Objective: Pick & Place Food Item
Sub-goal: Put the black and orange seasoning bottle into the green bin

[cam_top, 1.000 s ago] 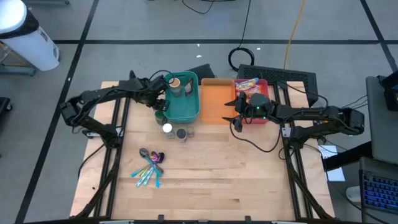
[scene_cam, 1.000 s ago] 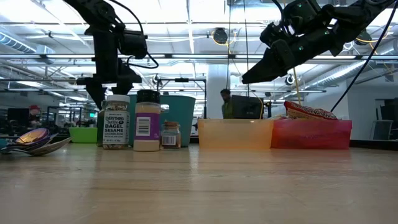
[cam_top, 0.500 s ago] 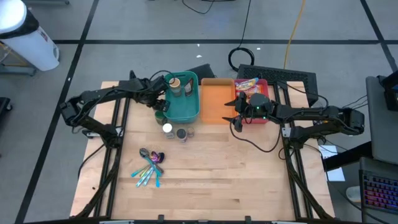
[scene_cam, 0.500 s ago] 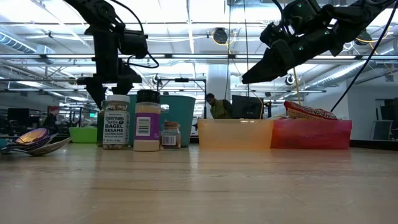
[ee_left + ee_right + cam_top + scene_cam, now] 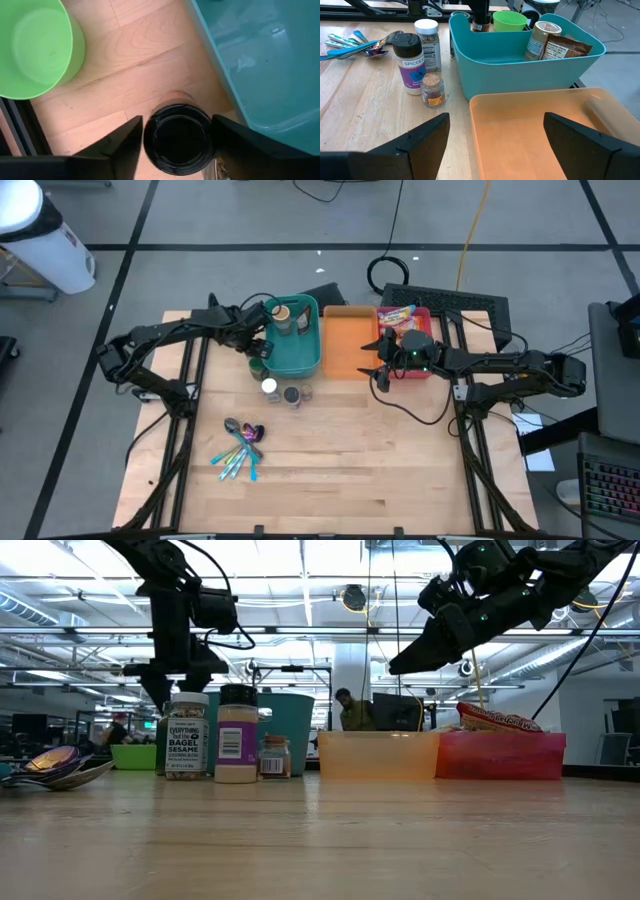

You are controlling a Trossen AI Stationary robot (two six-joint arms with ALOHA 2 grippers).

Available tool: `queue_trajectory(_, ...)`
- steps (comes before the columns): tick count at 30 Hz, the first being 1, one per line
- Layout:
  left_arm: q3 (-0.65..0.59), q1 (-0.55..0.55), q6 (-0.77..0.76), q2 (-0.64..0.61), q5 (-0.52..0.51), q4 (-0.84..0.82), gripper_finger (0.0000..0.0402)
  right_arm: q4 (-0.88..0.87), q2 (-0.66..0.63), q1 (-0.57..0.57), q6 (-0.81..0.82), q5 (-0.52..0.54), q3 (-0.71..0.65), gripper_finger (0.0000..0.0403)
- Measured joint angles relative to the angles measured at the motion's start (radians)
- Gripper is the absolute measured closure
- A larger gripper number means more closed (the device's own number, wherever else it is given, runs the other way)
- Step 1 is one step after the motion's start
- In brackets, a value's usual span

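Observation:
A jar with a black lid [image 5: 177, 140] stands upright on the wooden table between a green cup [image 5: 32, 50] and the teal bin [image 5: 260, 65]. My left gripper [image 5: 177, 150] points down over it, closing on the lid; the same jar [image 5: 480, 24] shows behind the bin in the right wrist view. My right gripper [image 5: 495, 150] hangs open above the orange bin [image 5: 535, 130], facing the teal bin [image 5: 520, 65], and touches nothing. The teal bin holds a can [image 5: 540, 42] and a brown pouch [image 5: 567, 47]. My left gripper has the jar's black lid [image 5: 150, 140] between its two fingers, one on each opposite side of the rim. The fingers come from above, pointing steeply down. The jar stands upright with its base on the table.
Three more jars [image 5: 269, 386] stand just nearer than the teal bin [image 5: 295, 345]. Spoons [image 5: 240, 445] lie near the table's left front. A red bin with snack packets [image 5: 400, 313] sits right of the orange bin [image 5: 348, 340]. A person [image 5: 350, 710] is in the room behind.

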Motion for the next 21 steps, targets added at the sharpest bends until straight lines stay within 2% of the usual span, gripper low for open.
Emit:
queue_trajectory(3, 0.000, 0.000, -0.003, 0.000, 0.000, 0.000, 0.0195, 0.000, 0.000, 0.000, 0.000, 0.000, 0.000, 0.0085)
queue_trajectory(12, 0.011, 0.000, -0.007, -0.004, -0.004, -0.036, 0.0195, 0.000, 0.000, 0.000, 0.000, 0.000, 0.000, 0.0085)
queue_trajectory(21, 0.130, 0.000, 0.012, -0.040, -0.047, -0.145, 0.0195, 0.000, 0.000, 0.000, 0.002, 0.000, 0.000, 0.0085)
